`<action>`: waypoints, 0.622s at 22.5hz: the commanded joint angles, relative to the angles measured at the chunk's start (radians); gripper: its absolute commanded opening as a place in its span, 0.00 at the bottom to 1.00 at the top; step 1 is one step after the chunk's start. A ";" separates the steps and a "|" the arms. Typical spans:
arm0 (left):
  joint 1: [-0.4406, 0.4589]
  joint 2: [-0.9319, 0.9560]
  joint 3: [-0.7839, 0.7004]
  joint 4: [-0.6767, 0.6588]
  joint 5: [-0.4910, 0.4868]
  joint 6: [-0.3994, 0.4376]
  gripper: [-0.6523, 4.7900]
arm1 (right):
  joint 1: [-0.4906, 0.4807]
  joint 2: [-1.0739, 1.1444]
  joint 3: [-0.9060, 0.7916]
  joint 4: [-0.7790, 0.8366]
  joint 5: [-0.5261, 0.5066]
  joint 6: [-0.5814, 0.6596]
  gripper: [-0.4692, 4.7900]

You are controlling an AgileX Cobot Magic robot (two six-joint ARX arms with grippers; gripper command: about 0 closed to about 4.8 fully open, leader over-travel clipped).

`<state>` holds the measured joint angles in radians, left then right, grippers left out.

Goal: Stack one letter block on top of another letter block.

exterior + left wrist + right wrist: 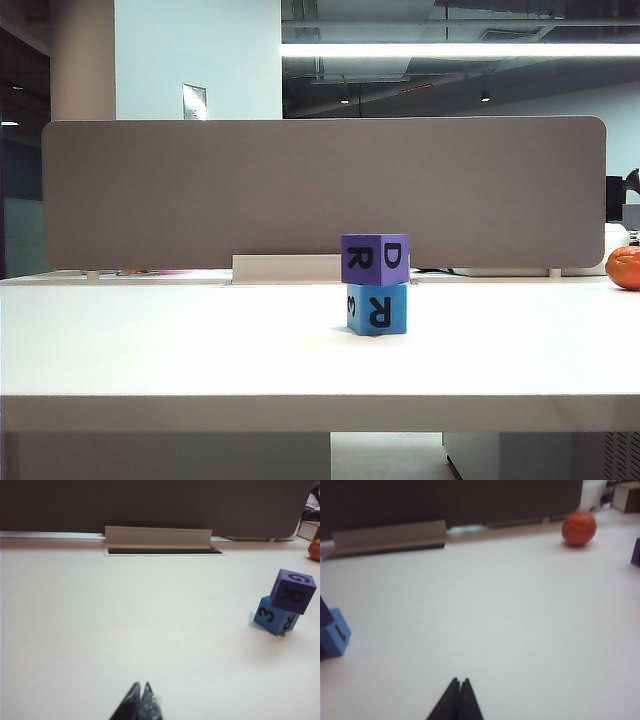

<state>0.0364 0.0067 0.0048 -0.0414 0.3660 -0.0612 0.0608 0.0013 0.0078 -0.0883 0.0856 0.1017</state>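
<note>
- Left tool (139, 694) and right tool (458, 690), both clenched and empty, hang low over the bare surface (150, 340), well apart from the blocks.
- Purple block (374, 259) sits atop blue block (377, 308), slightly offset; stacking looks done.

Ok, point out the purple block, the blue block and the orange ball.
purple block (374, 259): exterior view, on its front faces, near the R.
blue block (377, 309): exterior view, front face beneath the purple one.
orange ball (579, 528): right wrist view, its middle.

Both pincers (140, 692) (459, 685) closed, empty.
</note>
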 commanded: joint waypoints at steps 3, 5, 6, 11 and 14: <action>0.001 0.000 0.005 0.013 0.005 0.000 0.11 | -0.057 -0.002 0.002 0.033 -0.039 -0.011 0.07; 0.001 0.000 0.005 0.013 0.005 0.000 0.11 | -0.070 -0.002 -0.001 0.031 -0.043 -0.027 0.07; 0.001 0.000 0.005 0.013 0.005 0.000 0.11 | -0.070 -0.002 -0.006 0.037 -0.044 -0.032 0.07; 0.001 0.000 0.005 0.013 0.005 0.000 0.11 | -0.068 -0.002 -0.007 0.016 -0.043 -0.051 0.07; 0.001 0.000 0.005 0.013 0.005 0.000 0.11 | -0.065 -0.002 -0.007 0.015 -0.043 -0.050 0.07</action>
<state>0.0364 0.0067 0.0048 -0.0414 0.3660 -0.0612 -0.0044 0.0013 0.0063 -0.0811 0.0441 0.0547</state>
